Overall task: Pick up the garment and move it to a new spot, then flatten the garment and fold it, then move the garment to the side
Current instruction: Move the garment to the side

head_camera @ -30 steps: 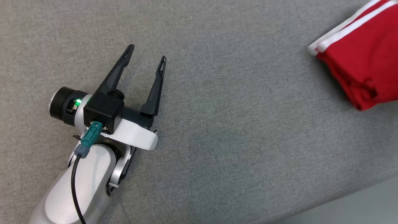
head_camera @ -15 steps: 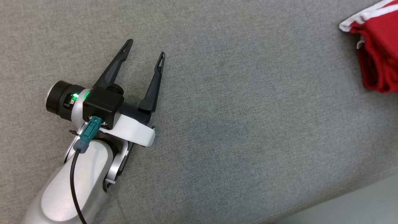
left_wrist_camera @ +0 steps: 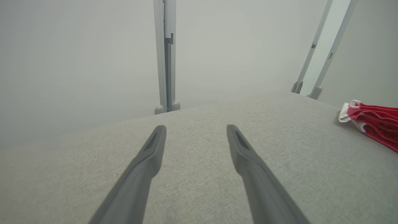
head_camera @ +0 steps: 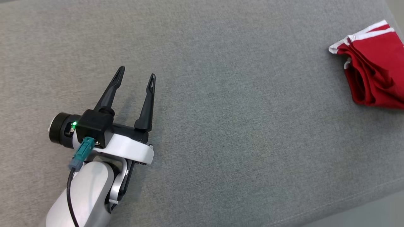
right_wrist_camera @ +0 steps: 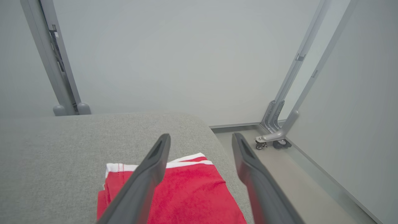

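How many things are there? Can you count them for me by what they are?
red garment with white trim: 1
robot grippers: 2 (left gripper and right gripper, both open)
grey fabric-covered table: 1
Total: 4

The grey fabric-covered surface [head_camera: 240, 104] stretches across the head view, with a stitched seam along its edge at the lower right. On it, at the frame's upper right, lies a folded red garment [head_camera: 378, 69] with white trim, close to the surface's rounded corner.
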